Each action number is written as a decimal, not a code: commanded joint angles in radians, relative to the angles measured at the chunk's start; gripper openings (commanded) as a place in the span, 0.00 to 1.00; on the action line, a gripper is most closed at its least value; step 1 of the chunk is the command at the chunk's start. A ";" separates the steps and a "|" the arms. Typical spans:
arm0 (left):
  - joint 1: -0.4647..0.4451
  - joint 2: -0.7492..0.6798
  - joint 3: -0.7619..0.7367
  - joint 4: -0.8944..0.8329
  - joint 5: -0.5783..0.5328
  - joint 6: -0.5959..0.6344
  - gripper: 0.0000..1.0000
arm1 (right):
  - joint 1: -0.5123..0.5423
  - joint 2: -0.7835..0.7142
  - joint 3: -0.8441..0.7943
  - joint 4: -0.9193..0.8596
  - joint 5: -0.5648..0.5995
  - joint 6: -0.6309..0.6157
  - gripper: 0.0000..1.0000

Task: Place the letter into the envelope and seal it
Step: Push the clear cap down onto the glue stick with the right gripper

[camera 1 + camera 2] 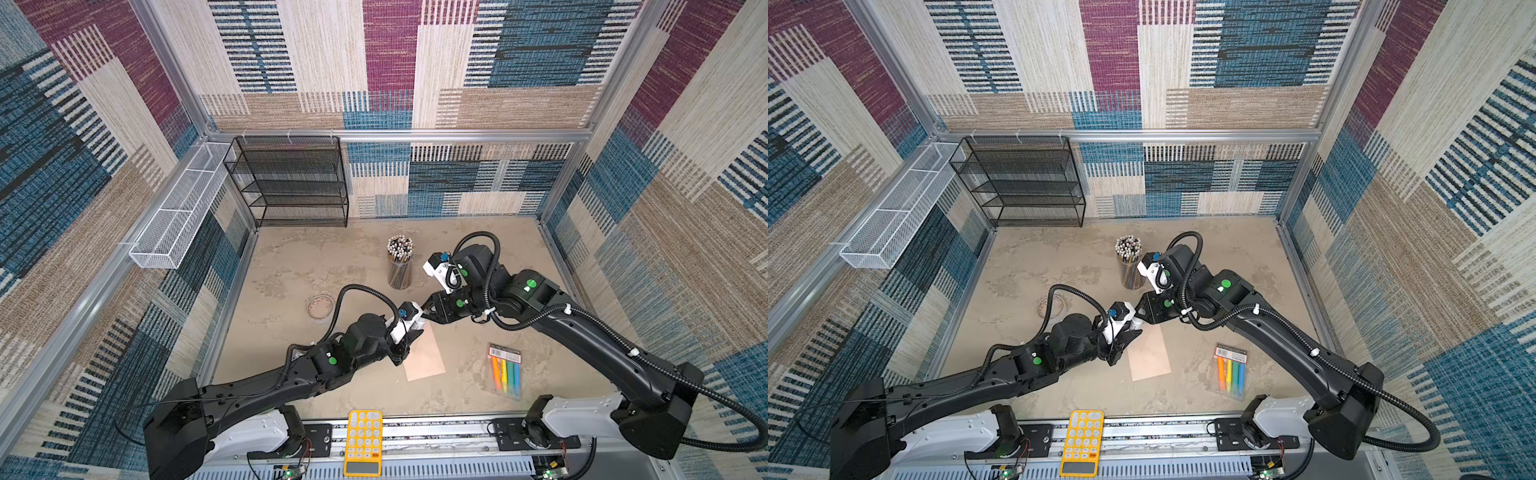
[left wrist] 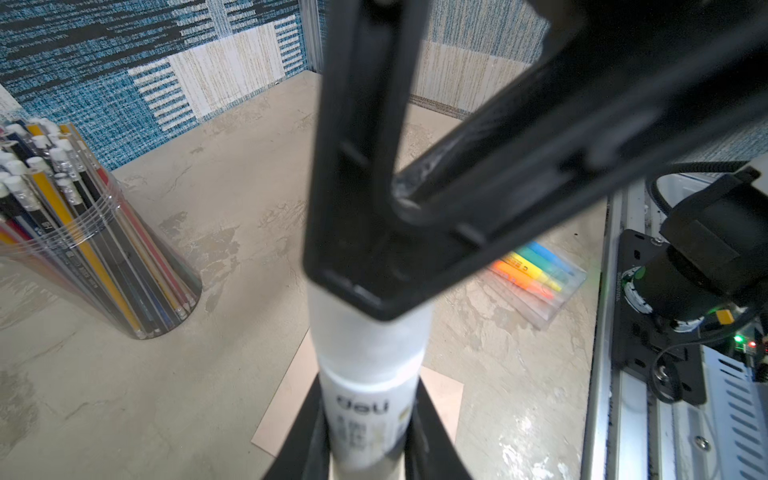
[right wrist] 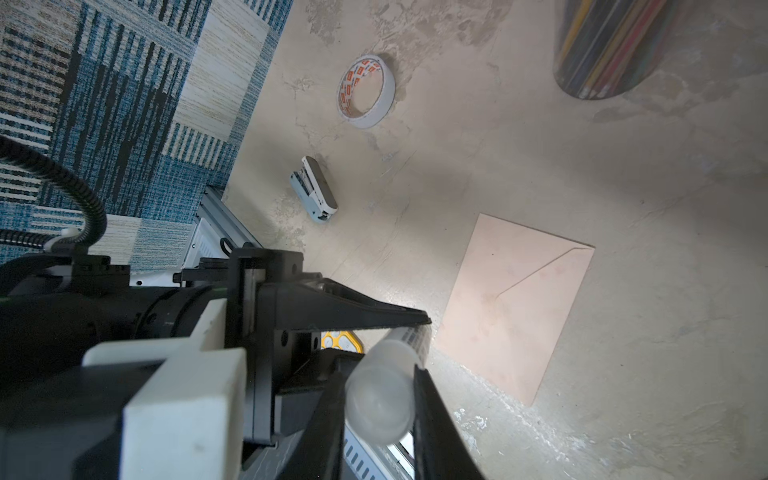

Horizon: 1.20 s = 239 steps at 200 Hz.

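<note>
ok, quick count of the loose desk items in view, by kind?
envelope: 1
glue stick: 1
tape roll: 1
stapler: 1
pencil cup: 1
highlighter pack: 1
calculator: 1
total: 7

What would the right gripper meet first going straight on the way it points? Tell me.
The glue stick: its cap sits between the right gripper's jaws. Further along that line it would likely meet the left gripper holding the stick's body.
</note>
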 commanded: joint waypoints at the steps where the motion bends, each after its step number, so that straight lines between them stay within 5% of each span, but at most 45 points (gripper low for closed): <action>1: -0.001 -0.017 0.020 0.231 0.025 -0.020 0.00 | 0.018 0.014 -0.012 -0.062 -0.009 0.023 0.24; 239: 0.001 -0.075 0.023 0.258 0.022 0.006 0.00 | 0.057 0.075 -0.001 -0.077 0.033 0.038 0.25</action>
